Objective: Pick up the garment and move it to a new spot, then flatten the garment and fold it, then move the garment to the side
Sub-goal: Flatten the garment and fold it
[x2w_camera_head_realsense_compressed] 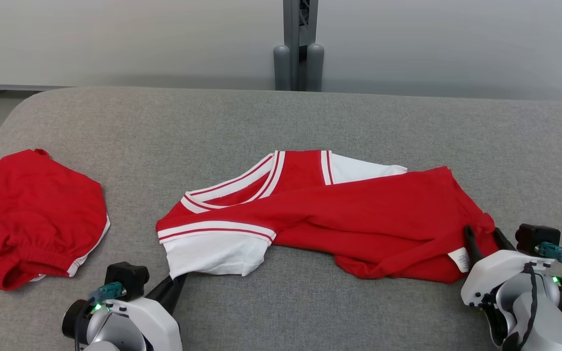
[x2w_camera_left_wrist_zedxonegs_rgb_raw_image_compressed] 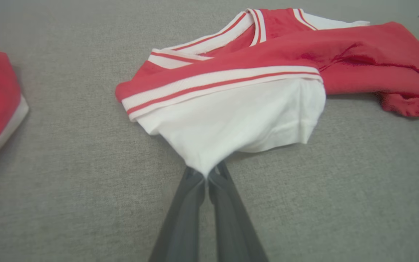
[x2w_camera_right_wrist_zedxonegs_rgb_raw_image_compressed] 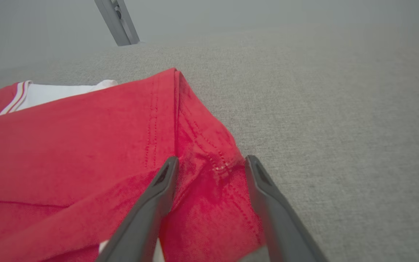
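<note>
A: Where's the shirt (x2w_camera_head_realsense_compressed: 359,214)?
B: Crumpled on the table (x2w_camera_head_realsense_compressed: 310,122), in the middle. Left gripper (x2w_camera_left_wrist_zedxonegs_rgb_raw_image_compressed: 206,175) is pinched tight on its white sleeve (x2w_camera_left_wrist_zedxonegs_rgb_raw_image_compressed: 238,116); right gripper (x2w_camera_right_wrist_zedxonegs_rgb_raw_image_compressed: 211,160) is spread wide, fingers (x2w_camera_right_wrist_zedxonegs_rgb_raw_image_compressed: 147,207) straddling the red hem (x2w_camera_right_wrist_zedxonegs_rgb_raw_image_compressed: 209,145) at right

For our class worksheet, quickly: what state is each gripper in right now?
Left gripper: shut on the shirt, pinching its white sleeve.
Right gripper: open, fingers either side of the shirt's red hem corner.

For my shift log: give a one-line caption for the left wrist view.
Left gripper shut on the white sleeve of a crumpled red-and-white jersey shirt lying on the grey fabric surface.
</note>
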Robot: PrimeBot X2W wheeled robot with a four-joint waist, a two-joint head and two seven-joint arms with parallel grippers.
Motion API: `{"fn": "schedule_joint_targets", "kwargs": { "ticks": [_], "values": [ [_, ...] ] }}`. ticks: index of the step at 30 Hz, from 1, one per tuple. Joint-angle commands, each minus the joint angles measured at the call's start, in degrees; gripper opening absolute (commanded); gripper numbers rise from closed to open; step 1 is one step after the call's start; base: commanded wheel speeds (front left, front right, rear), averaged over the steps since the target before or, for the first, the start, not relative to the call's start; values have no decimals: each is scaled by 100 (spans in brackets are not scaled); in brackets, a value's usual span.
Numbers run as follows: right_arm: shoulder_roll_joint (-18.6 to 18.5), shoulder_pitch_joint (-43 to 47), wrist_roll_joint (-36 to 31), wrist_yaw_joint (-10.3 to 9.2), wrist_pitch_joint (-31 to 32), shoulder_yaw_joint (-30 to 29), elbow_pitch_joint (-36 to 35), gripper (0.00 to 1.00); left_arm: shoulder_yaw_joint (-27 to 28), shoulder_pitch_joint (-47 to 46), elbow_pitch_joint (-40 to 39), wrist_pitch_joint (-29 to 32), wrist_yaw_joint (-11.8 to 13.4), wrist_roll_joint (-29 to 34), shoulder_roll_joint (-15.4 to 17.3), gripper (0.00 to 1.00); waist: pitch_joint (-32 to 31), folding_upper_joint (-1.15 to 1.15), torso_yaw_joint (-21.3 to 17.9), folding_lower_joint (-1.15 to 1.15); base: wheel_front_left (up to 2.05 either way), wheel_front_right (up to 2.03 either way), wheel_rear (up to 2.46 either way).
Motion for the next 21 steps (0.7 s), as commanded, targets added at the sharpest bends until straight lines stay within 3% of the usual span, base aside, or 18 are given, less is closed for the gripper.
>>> {"fn": "schedule_joint_targets", "kwargs": {
  "ticks": [1,2,7,12,21],
  "values": [
    [-33,-54,-72,-2,-4,-10,-7,34,15,-7,-40,4,19,-31,54,0,-8,0,-1,0,0,0,0],
    [-29,-41,-87,-2,-4,3,-20,0,15,0,-76,16,33,-36,60,0,-24,0,-1,0,0,0,0],
    [-25,133,-158,-2,-6,46,-279,0,135,63,-302,-170,107,-113,64,0,-167,0,-41,0,0,0,0],
    [-34,380,-7,-2,-6,44,-889,0,516,-18,-722,-369,27,-745,-88,0,-503,0,-105,0,0,0,0],
    [-340,413,519,-3,-7,87,-2122,0,878,-666,-1419,236,-81,-1680,135,0,-984,0,-343,0,0,0,0]
  ]
}}
